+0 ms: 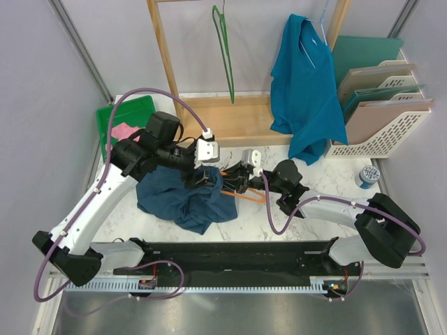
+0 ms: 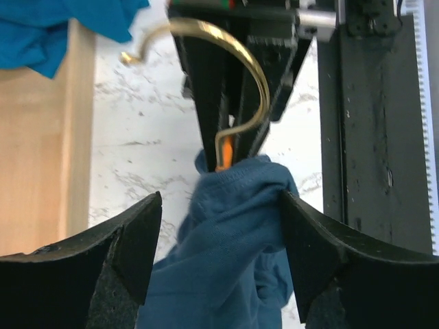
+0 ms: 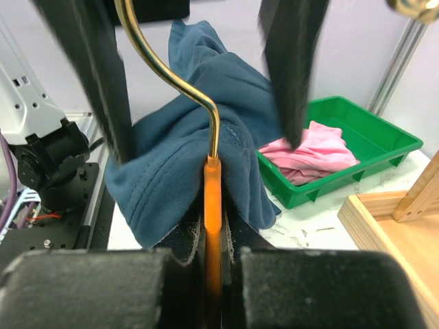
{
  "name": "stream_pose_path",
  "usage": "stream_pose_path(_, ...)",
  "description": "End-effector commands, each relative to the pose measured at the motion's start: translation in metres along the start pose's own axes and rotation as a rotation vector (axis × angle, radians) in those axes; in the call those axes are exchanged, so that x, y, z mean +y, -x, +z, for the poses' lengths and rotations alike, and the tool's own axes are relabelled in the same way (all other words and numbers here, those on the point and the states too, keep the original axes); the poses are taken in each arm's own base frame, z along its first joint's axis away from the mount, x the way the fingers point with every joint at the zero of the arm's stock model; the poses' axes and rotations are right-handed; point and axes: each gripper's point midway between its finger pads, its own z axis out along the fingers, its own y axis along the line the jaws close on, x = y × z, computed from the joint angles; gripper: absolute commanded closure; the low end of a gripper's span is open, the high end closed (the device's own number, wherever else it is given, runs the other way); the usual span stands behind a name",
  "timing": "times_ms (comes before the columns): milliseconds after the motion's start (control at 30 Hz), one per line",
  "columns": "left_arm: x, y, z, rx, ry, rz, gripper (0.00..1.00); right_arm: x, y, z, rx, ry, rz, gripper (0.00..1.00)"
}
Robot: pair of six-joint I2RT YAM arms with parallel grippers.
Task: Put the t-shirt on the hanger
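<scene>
Reaching inward, left jaws spread astride the t-shirt [image 2: 226, 233], right jaws pinching the hanger [image 3: 212, 205].

green tray [image 1: 113, 114]: pink garment [image 1: 128, 131] | wooden rack [image 1: 165, 59]: teal shirt [image 1: 307, 91], green hanger [image 1: 230, 87]

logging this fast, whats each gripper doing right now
left gripper: open, the navy t-shirt bunched between its fingers
right gripper: shut on the orange hanger

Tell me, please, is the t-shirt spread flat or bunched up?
Bunched: the t-shirt lies crumpled in a heap, gathered around the hanger.
</scene>
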Motion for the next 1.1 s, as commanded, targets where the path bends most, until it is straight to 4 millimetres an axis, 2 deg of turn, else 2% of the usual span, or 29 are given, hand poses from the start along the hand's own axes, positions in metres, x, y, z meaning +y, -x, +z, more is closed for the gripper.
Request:
stream_pose_path(0, -0.025, -0.018, -0.003, 0.027, -0.077, 0.068, 0.25, -0.005, 0.039, 0.005, -0.069, 0.010, -0.111, 1.00)
stream_pose_path(133, -0.016, -0.036, 0.006, 0.098, -0.039, -0.041, 0.33, 0.003, 0.051, 0.005, -0.116, 0.052, -0.143, 1.00)
stream_pose_path(167, -0.006, -0.036, 0.009, 0.102, 0.000, -0.037, 0.35, 0.004, 0.052, 0.006, -0.116, 0.061, -0.143, 1.00)
stream_pose_path(267, 0.001, -0.028, 0.011, 0.071, 0.023, -0.030, 0.56, 0.003, 0.053, 0.012, -0.108, 0.077, -0.147, 1.00)
stream_pose_path(300, 0.001, -0.027, 0.012, 0.065, 0.020, -0.037, 0.75, 0.001, 0.050, 0.015, -0.090, 0.079, -0.141, 1.00)
stream_pose_path(333, 0.000, -0.026, 0.012, 0.061, 0.018, -0.047, 0.87, -0.002, 0.049, 0.017, -0.082, 0.074, -0.145, 1.00)
stream_pose_path(367, 0.003, -0.028, 0.009, 0.068, 0.041, -0.057, 0.95, -0.006, 0.047, 0.018, -0.065, 0.061, -0.136, 0.88)
stream_pose_path(433, 0.007, -0.026, 0.000, 0.026, 0.065, -0.094, 0.98, -0.021, 0.040, 0.016, 0.008, 0.018, -0.086, 0.60)
stream_pose_path(467, 0.020, -0.032, -0.014, 0.022, 0.119, -0.127, 0.98, -0.026, 0.043, 0.011, 0.020, -0.003, -0.068, 0.32)
stream_pose_path(500, 0.024, -0.032, -0.022, 0.008, 0.141, -0.124, 0.98, -0.042, 0.034, -0.001, 0.058, -0.075, -0.029, 0.18)
stream_pose_path(533, 0.024, -0.030, -0.028, -0.015, 0.141, -0.120, 0.98, -0.046, 0.032, -0.009, 0.067, -0.106, 0.028, 0.10)
stream_pose_path(567, 0.029, -0.033, -0.036, -0.018, 0.166, -0.125, 0.98, -0.058, 0.040, -0.025, 0.060, -0.158, 0.038, 0.06)
stream_pose_path(600, 0.029, -0.031, -0.038, -0.029, 0.172, -0.124, 0.98, -0.061, 0.028, -0.037, 0.103, -0.191, 0.092, 0.05)
stream_pose_path(667, 0.024, -0.022, -0.042, -0.071, 0.155, -0.129, 0.98, -0.078, 0.036, -0.062, 0.108, -0.274, 0.149, 0.05)
stream_pose_path(700, 0.022, -0.020, -0.042, -0.084, 0.146, -0.149, 0.98, -0.082, 0.027, -0.074, 0.141, -0.311, 0.208, 0.05)
stream_pose_path(767, 0.026, -0.014, -0.041, -0.108, 0.151, -0.164, 0.98, -0.090, 0.033, -0.096, 0.147, -0.358, 0.249, 0.09)
stream_pose_path(833, 0.031, -0.008, -0.042, -0.131, 0.166, -0.169, 0.98, -0.084, 0.020, -0.112, 0.194, -0.378, 0.310, 0.09)
stream_pose_path(867, 0.033, -0.007, -0.042, -0.136, 0.172, -0.174, 0.98, -0.079, 0.025, -0.119, 0.188, -0.380, 0.306, 0.13)
stream_pose_path(900, 0.035, -0.004, -0.043, -0.143, 0.180, -0.188, 0.98, -0.069, 0.011, -0.125, 0.218, -0.381, 0.355, 0.14)
stream_pose_path(967, 0.047, 0.001, -0.047, -0.163, 0.221, -0.193, 0.98, -0.055, 0.011, -0.130, 0.195, -0.375, 0.392, 0.17)
stream_pose_path(1000, 0.050, 0.006, -0.048, -0.178, 0.231, -0.210, 0.98, -0.048, 0.003, -0.133, 0.172, -0.379, 0.450, 0.19)
stream_pose_path(1067, 0.060, 0.014, -0.051, -0.197, 0.259, -0.218, 0.98, -0.046, -0.001, -0.135, 0.125, -0.403, 0.466, 0.24)
